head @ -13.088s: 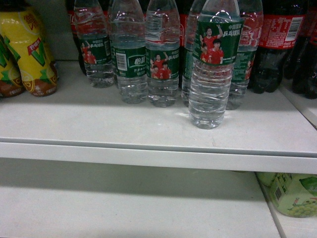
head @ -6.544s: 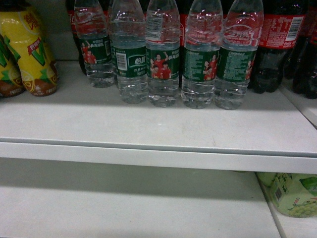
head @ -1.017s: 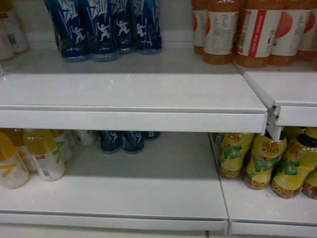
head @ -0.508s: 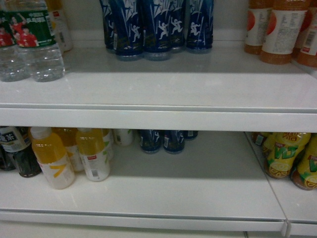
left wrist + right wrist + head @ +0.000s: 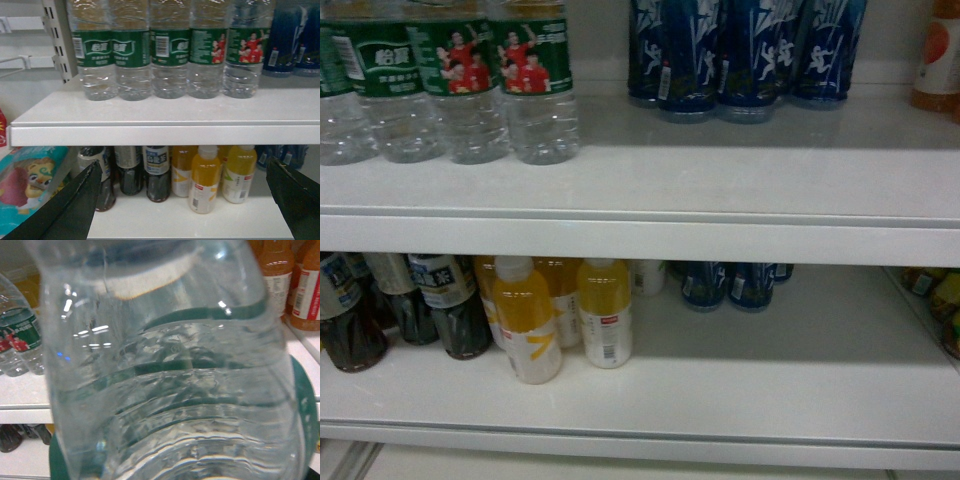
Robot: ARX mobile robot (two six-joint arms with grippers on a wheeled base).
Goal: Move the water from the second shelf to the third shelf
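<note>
1. My right pincer's own jaws are out of sight, but a water bottle fills its wrist view edge to edge; whether it is clamped I cannot tell.
2. My left pincer hangs spread wide and empty, its fingers at the lower corners.
3. More green-labelled water lines the upper shelf, upper left of the head view.

Green-labelled water bottles stand on the upper shelf left of dark blue bottles.
</note>
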